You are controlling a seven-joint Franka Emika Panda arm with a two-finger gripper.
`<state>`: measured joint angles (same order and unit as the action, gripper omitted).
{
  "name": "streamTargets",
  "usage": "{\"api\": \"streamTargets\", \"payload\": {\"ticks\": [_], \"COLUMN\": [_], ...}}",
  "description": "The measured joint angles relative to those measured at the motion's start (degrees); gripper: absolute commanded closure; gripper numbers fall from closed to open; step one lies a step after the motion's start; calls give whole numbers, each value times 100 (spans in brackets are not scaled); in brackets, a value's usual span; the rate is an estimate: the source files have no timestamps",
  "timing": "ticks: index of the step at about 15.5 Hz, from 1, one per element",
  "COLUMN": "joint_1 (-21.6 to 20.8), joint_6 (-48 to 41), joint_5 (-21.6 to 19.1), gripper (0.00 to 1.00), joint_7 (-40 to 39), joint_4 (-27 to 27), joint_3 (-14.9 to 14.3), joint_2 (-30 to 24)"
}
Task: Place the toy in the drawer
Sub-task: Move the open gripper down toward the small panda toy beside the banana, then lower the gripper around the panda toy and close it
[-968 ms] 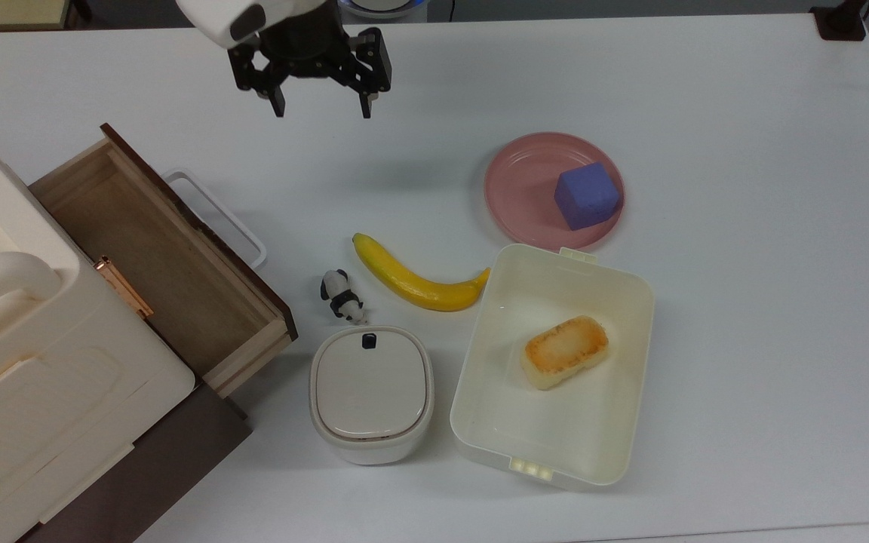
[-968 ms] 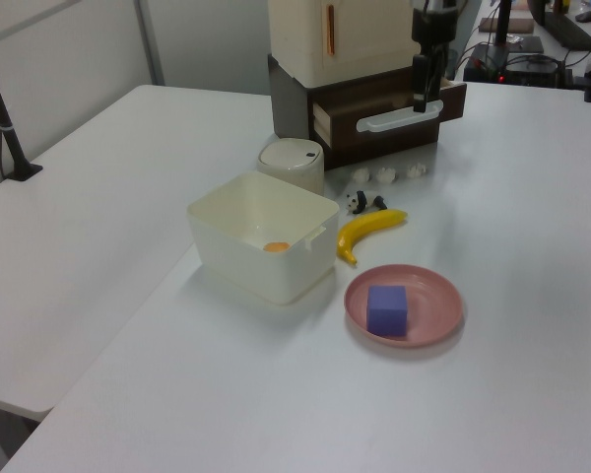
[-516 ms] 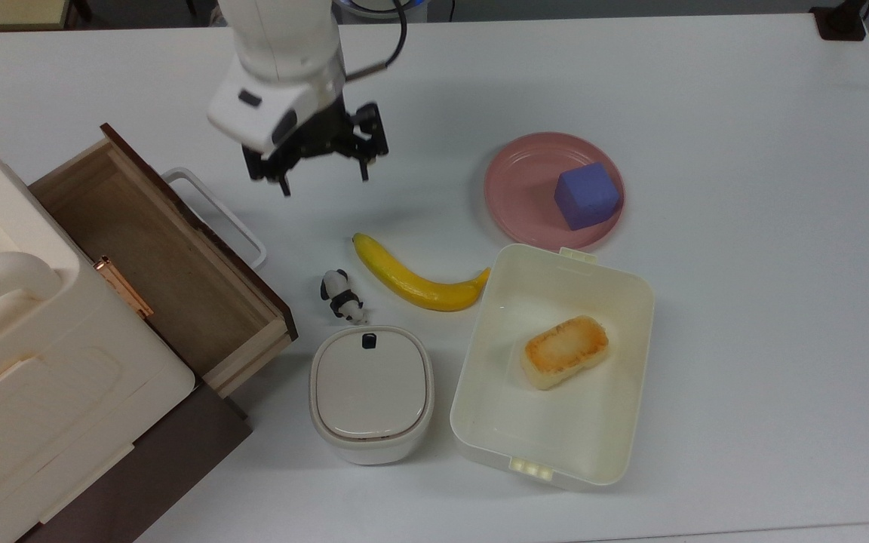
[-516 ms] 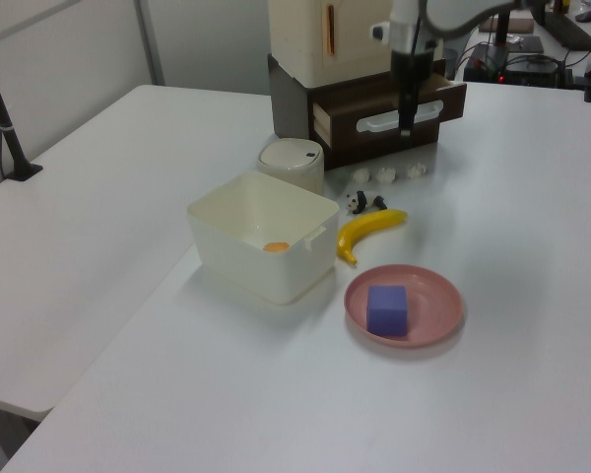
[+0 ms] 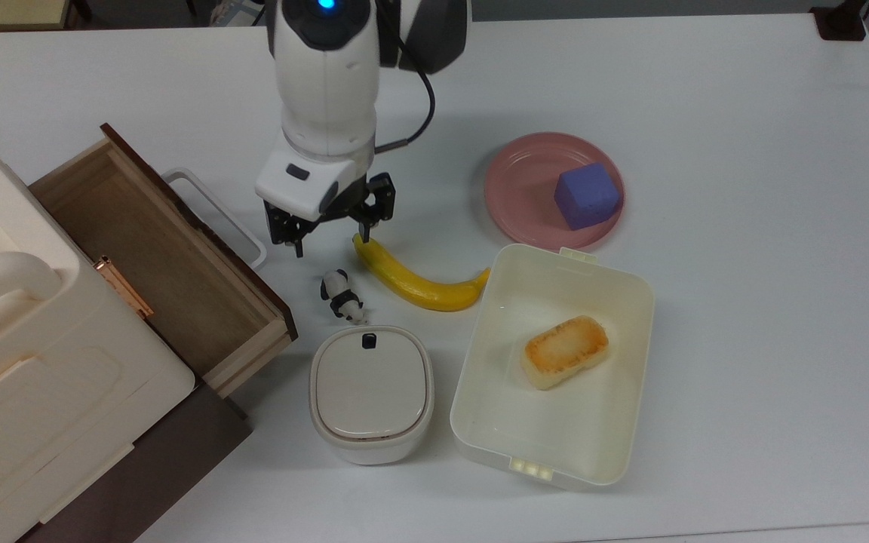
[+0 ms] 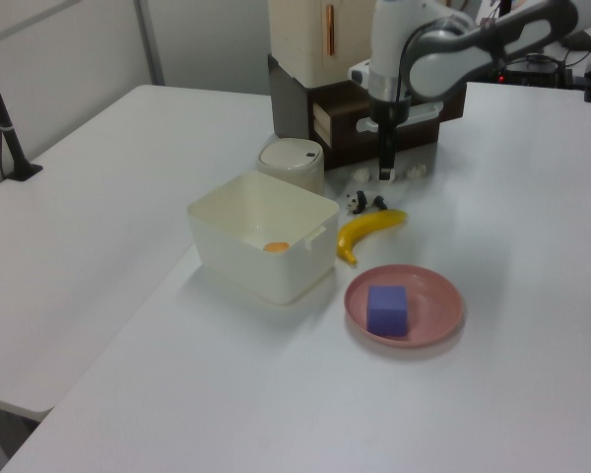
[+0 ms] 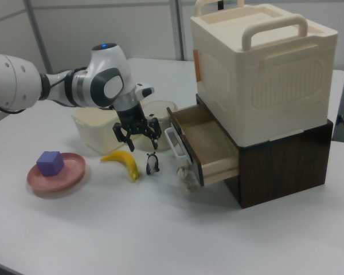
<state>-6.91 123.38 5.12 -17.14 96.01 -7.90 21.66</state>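
The gripper (image 5: 331,240), its 2 fingers spread apart and holding nothing, hung above the table (image 5: 744,317), with the toy (image 5: 340,296) standing just below it in the top view, between the open drawer (image 5: 155,253) and the banana (image 5: 413,277). The right view revealed the gap between the fingertips and the toy (image 7: 152,164).

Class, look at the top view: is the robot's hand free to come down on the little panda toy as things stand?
Probably yes. The hand is open just above the toy, nothing covers it, though the banana and lidded bin sit close on two sides.
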Motion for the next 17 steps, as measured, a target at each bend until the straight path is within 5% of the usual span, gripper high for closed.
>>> {"api": "streamTargets", "payload": {"ticks": [17], "joint_1": [-121], "joint_6": [668], "joint_5": [532], "gripper": [40], "joint_7": [82], "joint_4": [179], "joint_3": [25], "joint_2": [610]}}
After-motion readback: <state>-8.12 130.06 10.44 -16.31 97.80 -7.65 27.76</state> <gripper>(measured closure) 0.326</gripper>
